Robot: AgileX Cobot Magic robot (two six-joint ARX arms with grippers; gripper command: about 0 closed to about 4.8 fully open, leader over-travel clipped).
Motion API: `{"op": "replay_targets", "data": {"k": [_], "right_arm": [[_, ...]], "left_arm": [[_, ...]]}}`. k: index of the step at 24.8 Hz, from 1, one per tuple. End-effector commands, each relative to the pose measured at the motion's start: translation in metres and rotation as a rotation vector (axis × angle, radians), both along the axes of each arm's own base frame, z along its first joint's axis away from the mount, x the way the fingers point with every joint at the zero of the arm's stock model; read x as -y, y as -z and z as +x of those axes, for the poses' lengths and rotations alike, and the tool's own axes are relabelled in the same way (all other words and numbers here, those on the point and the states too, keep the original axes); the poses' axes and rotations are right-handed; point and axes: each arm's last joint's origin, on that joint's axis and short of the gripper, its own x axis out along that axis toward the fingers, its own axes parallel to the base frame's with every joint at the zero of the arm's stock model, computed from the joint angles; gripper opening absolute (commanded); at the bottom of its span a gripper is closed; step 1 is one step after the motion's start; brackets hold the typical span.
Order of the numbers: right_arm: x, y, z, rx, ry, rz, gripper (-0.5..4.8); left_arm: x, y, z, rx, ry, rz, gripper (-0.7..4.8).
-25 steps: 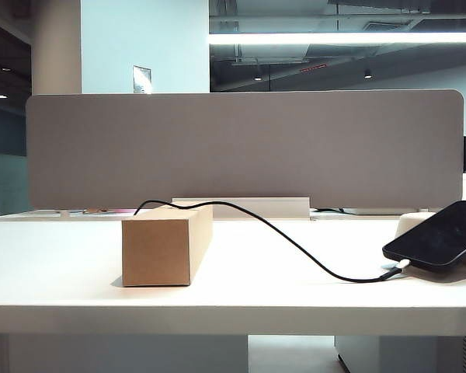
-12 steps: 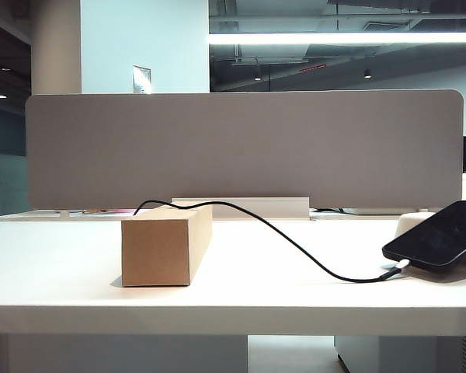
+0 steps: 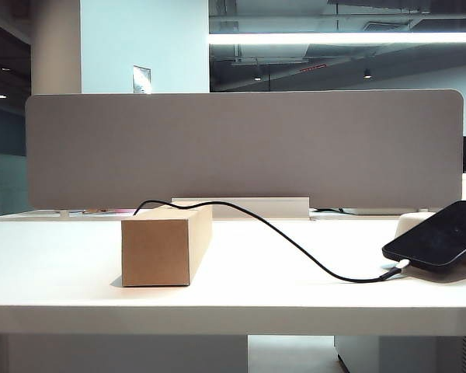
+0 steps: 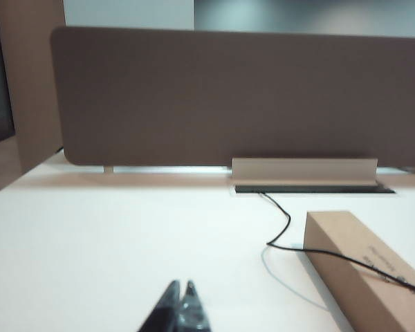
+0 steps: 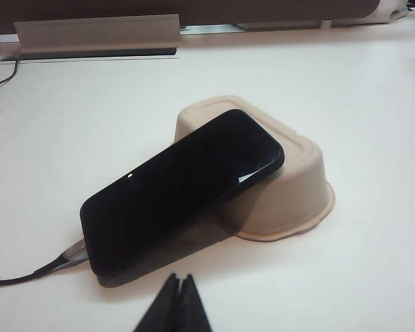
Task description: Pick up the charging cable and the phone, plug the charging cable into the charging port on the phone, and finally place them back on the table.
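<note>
Nothing on the table (image 3: 241, 299) has shifted since a second ago. Item: phone (image 5: 183, 194), just ahead of my right gripper (image 5: 175, 306), propped tilted on an upturned cream tray (image 5: 294, 194); I judge it rigid, glossy, slippery, best pinched across its long edges. Item: charging cable (image 3: 295, 247), plug at the phone's low end, limp and light; I'd grip it behind the plug. It drapes over the cardboard box (image 4: 363, 266) beside my left gripper (image 4: 180, 311). Both sets of fingers pressed together, empty.

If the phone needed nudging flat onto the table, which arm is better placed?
Right, probably: the shut right gripper hangs just before the phone, propped on the tray. The shut left gripper faces bare table.
</note>
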Motion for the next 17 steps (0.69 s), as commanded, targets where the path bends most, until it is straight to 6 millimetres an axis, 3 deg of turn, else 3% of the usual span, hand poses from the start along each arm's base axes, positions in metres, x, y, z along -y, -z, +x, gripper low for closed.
{"op": "replay_targets", "data": {"k": [1,17], "right_arm": [[0.0,0.001,0.0003,0.005,0.0,-0.003,-0.05],[0.0,0.001,0.0003,0.005,0.001,-0.003,-0.05]], "left_arm": [[0.0002,-0.0023,-0.0007,0.02,-0.003,0.031,-0.06],[-0.001,0.0004,-0.0001,-0.011,-0.038,-0.009,-0.06]]}}
